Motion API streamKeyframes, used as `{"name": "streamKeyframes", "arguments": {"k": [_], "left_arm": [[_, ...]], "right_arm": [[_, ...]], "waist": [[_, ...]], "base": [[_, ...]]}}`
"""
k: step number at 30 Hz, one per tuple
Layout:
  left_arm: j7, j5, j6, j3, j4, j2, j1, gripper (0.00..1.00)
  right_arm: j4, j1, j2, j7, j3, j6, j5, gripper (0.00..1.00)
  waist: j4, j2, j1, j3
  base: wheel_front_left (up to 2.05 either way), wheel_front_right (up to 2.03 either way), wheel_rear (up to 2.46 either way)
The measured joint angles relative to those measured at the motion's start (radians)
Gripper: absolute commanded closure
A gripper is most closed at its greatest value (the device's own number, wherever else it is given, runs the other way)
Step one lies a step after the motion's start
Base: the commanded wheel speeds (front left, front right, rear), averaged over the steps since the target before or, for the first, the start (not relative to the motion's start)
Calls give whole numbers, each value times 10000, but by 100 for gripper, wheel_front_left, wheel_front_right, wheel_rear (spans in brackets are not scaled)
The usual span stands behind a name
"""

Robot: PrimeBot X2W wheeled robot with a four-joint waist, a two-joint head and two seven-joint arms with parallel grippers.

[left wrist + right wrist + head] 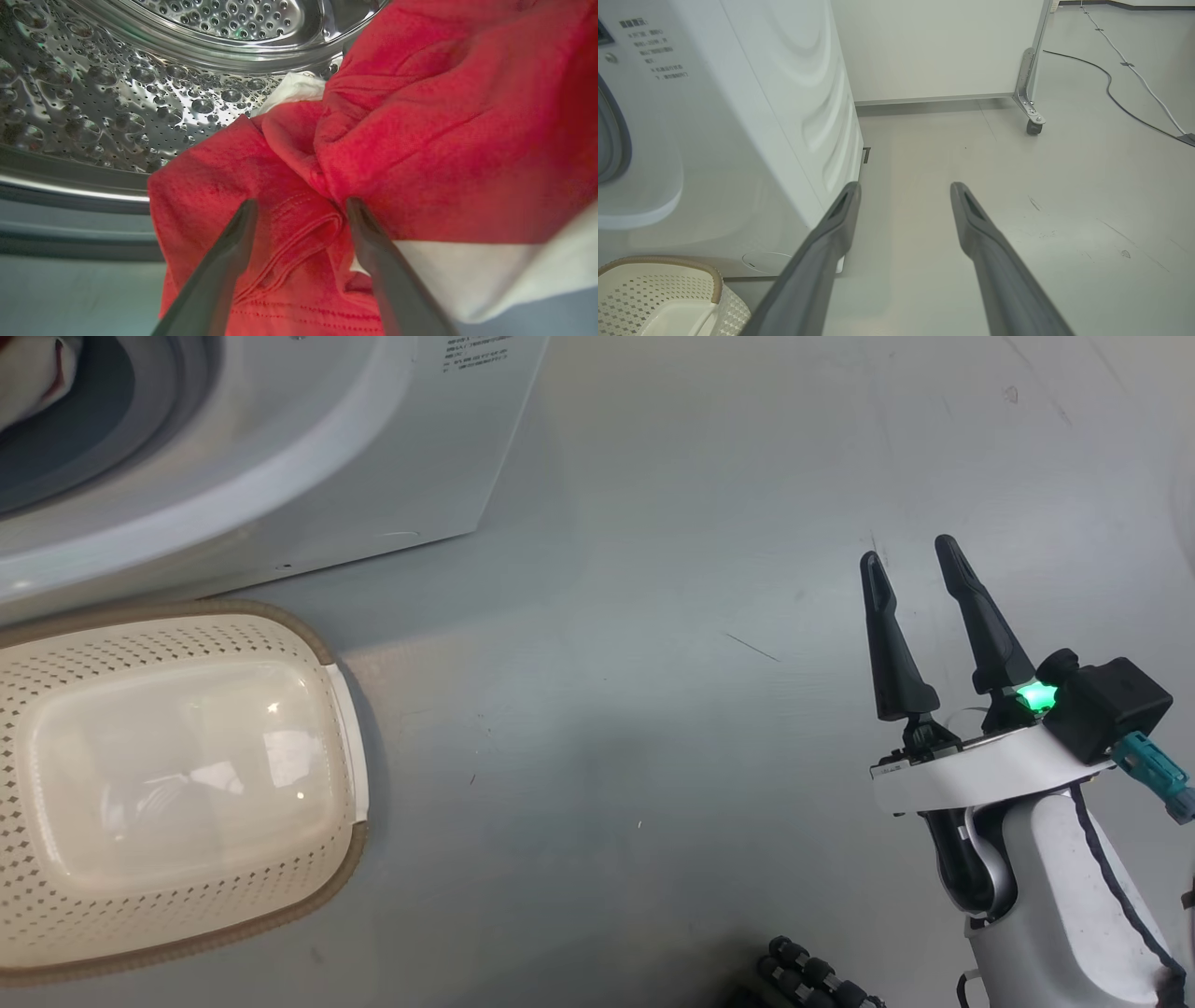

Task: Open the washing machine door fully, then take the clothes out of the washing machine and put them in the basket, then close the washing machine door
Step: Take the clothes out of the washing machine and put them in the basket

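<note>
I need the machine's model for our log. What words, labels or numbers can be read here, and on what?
Grey print, several lines, on the washing machine front, right wrist view: too blurred to read.
Small print on the same front, head view: too small to read.
Basket, clothes: no text.

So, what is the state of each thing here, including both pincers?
Bright red fabric garment with white trim: crumpled, lying in the perforated steel drum.
White front-loading washing machine: opening uncovered, garment inside.
Cream perforated plastic basket: upright, empty.
Left pincer: open, straddling a garment fold.
Right pincer: open, empty, above the floor.
</note>
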Motion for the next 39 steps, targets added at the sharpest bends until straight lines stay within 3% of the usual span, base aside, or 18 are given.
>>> {"name": "streamKeyframes", "arguments": {"k": [9, 31, 32, 33, 34, 35, 39], "left_arm": [[236, 92, 8, 190, 395, 148, -460, 0], [1258, 84, 19, 230, 1434, -84, -1176, 0], [1315, 84, 21, 224, 1455, -115, -1206, 12], [1340, 84, 50, 217, 1478, -144, -1238, 55], [1340, 84, 50, 207, 1505, -163, -1262, 88], [1338, 84, 50, 198, 1534, -171, -1290, 100], [1271, 44, 48, 125, 1710, -303, -1438, 100]], "right_arm": [[77, -213, 8, 0, 2, 2, 12, 0], [123, -350, -6, 0, 15, 2, 12, 0], [123, -352, -6, 0, 15, 2, 12, 0], [123, -354, -6, 0, 15, 2, 12, 0], [125, -355, -6, 0, 15, 2, 12, 0], [125, -359, -6, 0, 15, 2, 12, 0], [150, -425, -6, 0, 12, 2, 12, 0]], "waist": [[33, 0, 0, 67], [149, 0, -1, 125], [145, 0, -1, 128], [143, 0, -1, 131], [142, 0, -1, 131], [142, 0, -1, 131], [146, 0, -1, 101]], "base": [[0, 0, 0], [0, 0, 0], [0, 0, 0], [0, 0, 0], [0, 0, 0], [0, 0, 0], [0, 0, 0]]}}
